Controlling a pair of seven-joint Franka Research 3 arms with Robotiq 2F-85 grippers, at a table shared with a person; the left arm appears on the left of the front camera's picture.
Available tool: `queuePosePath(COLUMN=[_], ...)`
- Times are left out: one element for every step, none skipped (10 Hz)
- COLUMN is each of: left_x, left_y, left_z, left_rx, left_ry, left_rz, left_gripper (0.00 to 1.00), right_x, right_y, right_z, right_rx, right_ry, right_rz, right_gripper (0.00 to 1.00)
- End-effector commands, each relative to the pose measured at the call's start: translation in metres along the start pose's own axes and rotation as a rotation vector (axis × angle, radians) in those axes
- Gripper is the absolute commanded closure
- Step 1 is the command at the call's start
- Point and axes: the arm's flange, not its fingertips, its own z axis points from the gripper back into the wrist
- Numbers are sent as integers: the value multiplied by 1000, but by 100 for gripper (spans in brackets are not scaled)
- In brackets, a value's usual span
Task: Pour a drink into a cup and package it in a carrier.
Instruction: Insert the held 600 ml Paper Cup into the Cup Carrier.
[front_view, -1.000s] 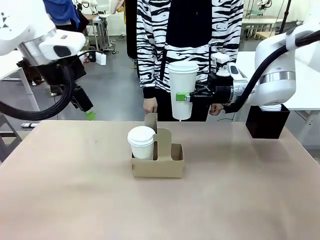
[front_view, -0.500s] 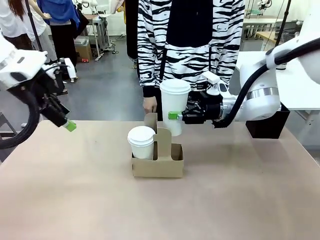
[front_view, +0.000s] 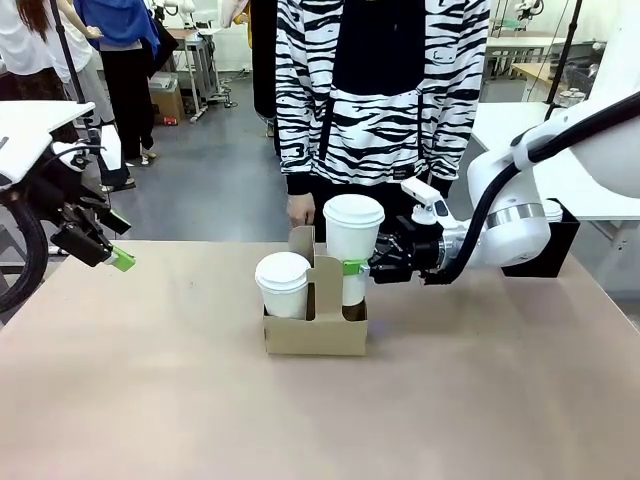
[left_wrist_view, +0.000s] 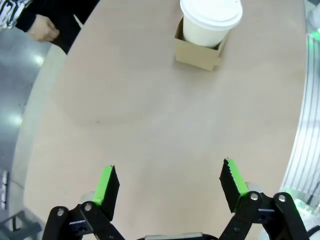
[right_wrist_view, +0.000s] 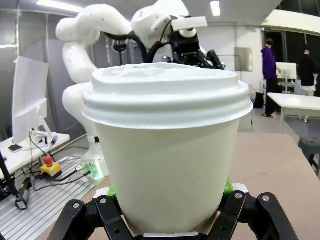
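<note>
- Two lidded cups meet at your carrier: one cup seated in its left slot, the other entering its right slot.
- Your right gripper grasps that right-slot cup.
- Your left gripper is spread, empty, well left of the carrier.

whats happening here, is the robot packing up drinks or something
Yes. The right gripper is clamped on a lidded white cup and has it partly down in the right slot of the cardboard carrier. Another lidded cup already sits in the left slot. The left gripper hangs open off to the side, and a person stands across the table.
</note>
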Motion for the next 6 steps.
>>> queuePosePath(left_x=[5, 5, 5, 5, 5, 5], left_y=[-2, -2, -2, -2, -2, -2], left_z=[1, 1, 1, 1, 1, 1], left_rx=[6, 6, 6, 6, 6, 6], left_ry=[18, 18, 18, 18, 18, 18], left_rz=[17, 17, 17, 17, 17, 17], left_gripper=[0, 0, 0, 0, 0, 0], right_x=[-7, -15, -23, -30, -39, -48], right_y=[-6, -8, -9, -10, -12, -14], right_z=[-3, -7, -7, -7, -9, -8], right_rx=[40, 51, 58, 63, 82, 99], right_ry=[7, 14, 29, 41, 47, 54], right_rz=[41, 26, 18, 19, 9, 0], right_gripper=[20, 20, 20, 20, 20, 20])
